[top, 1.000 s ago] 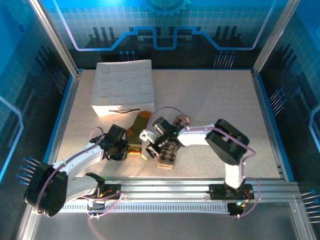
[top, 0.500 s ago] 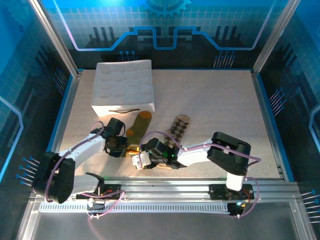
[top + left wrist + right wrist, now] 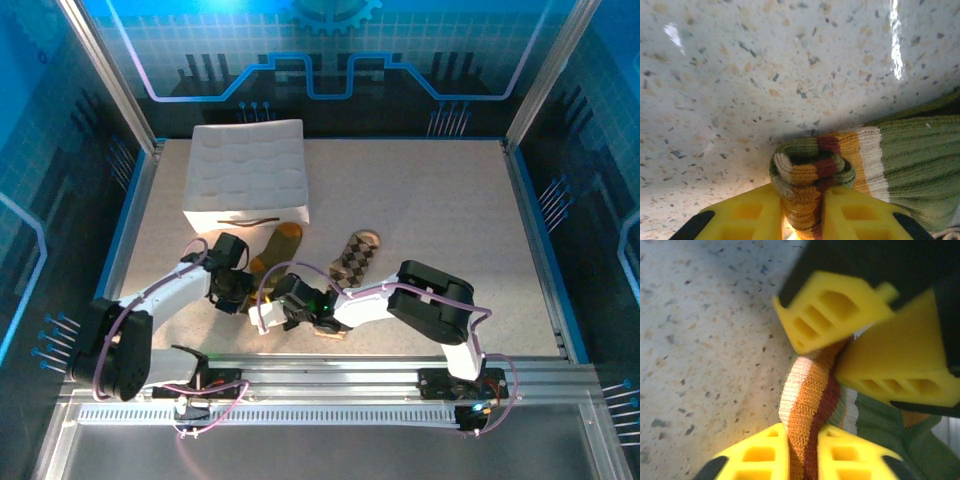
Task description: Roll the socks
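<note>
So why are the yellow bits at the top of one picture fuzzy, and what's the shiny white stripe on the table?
Right wrist view: the yellow fingers at the top are blurred, probably too close to the lens; left wrist view: the white streaks are glare on the table.

Green sock (image 3: 910, 160) w/ orange, red, cream stripes; argyle sock (image 3: 356, 252) brown-beige diamonds; tray (image 3: 245, 170) white, quilted.

On the tabletop (image 3: 430, 200): olive-green sock (image 3: 273, 253), orange toe far, striped cuff bunched near; argyle sock (image 3: 355, 256) just to its right.
</note>
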Available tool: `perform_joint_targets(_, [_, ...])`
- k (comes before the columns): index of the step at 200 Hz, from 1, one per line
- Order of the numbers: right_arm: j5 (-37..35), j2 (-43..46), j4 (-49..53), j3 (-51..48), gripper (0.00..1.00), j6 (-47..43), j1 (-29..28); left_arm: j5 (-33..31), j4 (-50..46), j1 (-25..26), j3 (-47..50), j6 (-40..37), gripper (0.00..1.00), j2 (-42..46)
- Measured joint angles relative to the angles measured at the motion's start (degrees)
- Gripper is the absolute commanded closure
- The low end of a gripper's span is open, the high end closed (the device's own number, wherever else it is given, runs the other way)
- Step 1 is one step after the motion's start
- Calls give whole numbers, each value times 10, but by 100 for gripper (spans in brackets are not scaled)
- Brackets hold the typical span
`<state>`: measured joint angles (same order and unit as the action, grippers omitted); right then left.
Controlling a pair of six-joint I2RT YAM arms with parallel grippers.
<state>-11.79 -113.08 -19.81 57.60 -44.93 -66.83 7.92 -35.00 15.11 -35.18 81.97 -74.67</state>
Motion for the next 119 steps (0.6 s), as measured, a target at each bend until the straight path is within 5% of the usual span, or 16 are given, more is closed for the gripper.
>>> perform_joint_targets(47, [65,9,49,13,100,100,14,-23,-78,-12,-2,-4,42,99])
perform_joint_targets(119, [218,9,135,47,100,267,54,-14,-81,-33,32,19,35,183])
